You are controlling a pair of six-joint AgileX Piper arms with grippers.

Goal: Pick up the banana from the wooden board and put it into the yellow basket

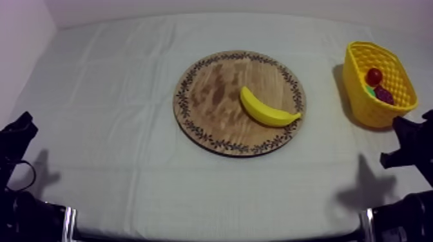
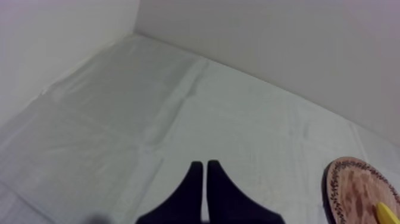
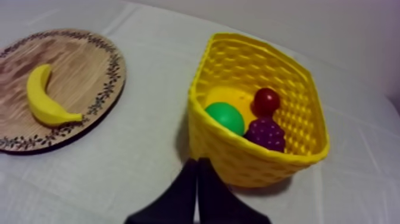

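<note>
A yellow banana (image 1: 266, 110) lies on the right half of the round wooden board (image 1: 212, 90) with a patterned rim, mid-table. The yellow basket (image 1: 361, 96) stands at the right side. My left gripper (image 1: 18, 125) rests low at the left edge, shut on nothing, its fingers (image 2: 195, 179) together as a narrow wedge over bare cloth. My right gripper (image 1: 412, 135) hovers well above the table at the right, just in front of the basket (image 3: 238, 155), also shut and holding nothing (image 3: 197, 170). The banana (image 3: 41, 98) lies on the board (image 3: 89, 65) to the side of the basket.
Inside the basket lie a small red fruit (image 3: 266, 100), a round green object (image 3: 225, 116) and purple grapes (image 3: 266, 132). The board's rim (image 2: 333, 190) and the banana's tip (image 2: 386, 211) show beyond my left fingers. Walls close the table's far and left sides.
</note>
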